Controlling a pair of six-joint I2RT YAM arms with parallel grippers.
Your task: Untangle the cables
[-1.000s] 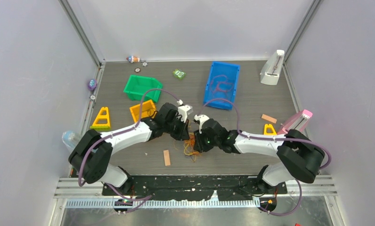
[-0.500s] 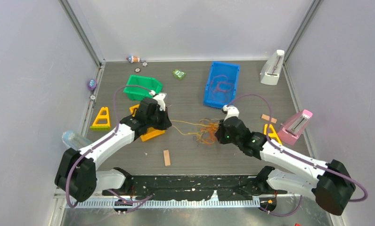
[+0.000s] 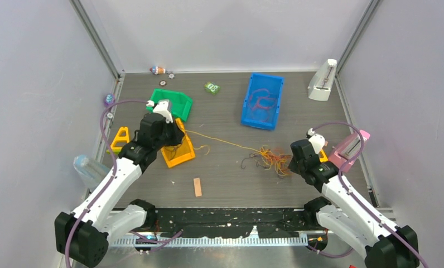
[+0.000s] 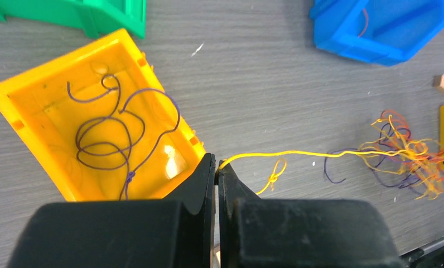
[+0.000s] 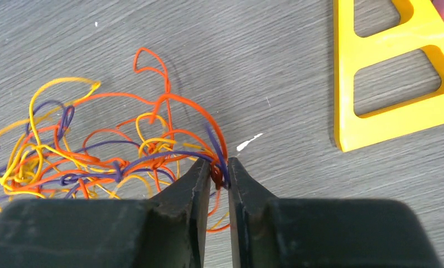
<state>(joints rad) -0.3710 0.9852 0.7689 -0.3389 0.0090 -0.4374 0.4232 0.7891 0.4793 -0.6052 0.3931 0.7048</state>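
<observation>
The cables lie as a tangle (image 3: 270,157) of orange, red, yellow and purple strands on the grey table, right of centre. One yellow cable (image 3: 225,142) runs taut from the tangle to my left gripper (image 3: 179,134). In the left wrist view my left gripper (image 4: 216,167) is shut on that yellow cable (image 4: 298,152), at the orange bin's corner. My right gripper (image 5: 218,170) is slightly open around red and purple strands at the right edge of the tangle (image 5: 108,151). A purple cable (image 4: 114,134) lies coiled inside the orange bin (image 4: 35,95).
A green bin (image 3: 169,103) stands behind the orange bin (image 3: 178,156). A blue bin (image 3: 247,106) at the back holds a red strand. Yellow triangles (image 3: 120,139) (image 5: 392,72), a wooden block (image 3: 197,186), a pink stand (image 3: 351,146) and a white stand (image 3: 322,81) are scattered about.
Both arms have drawn apart from the centre, the left going left over the orange bin and the right going right. The tangle moved right and a yellow cable stretched out of it.
</observation>
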